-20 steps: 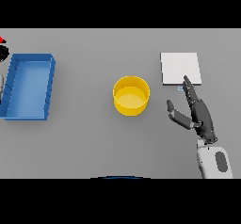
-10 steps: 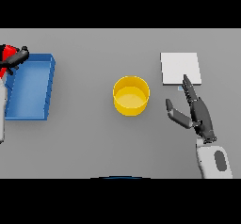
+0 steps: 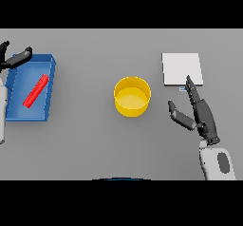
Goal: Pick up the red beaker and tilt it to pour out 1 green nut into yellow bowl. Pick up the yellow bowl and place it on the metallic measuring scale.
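Note:
The red beaker lies on its side inside the blue tray at the left of the table. My left hand hovers open over the tray's far left corner, apart from the beaker. The yellow bowl stands upright at the table's middle, and I see no green nut in it. The metallic measuring scale is a flat pale square at the far right. My right hand rests open just in front of the scale, to the right of the bowl, touching neither.
The blue tray is a shallow box with raised walls, and my left forearm runs along its left side. Bare grey table lies between the tray and the bowl.
The red beaker, held in my left hand at the left edge before, now lies in the blue tray. My left hand has opened. The right hand has not moved.

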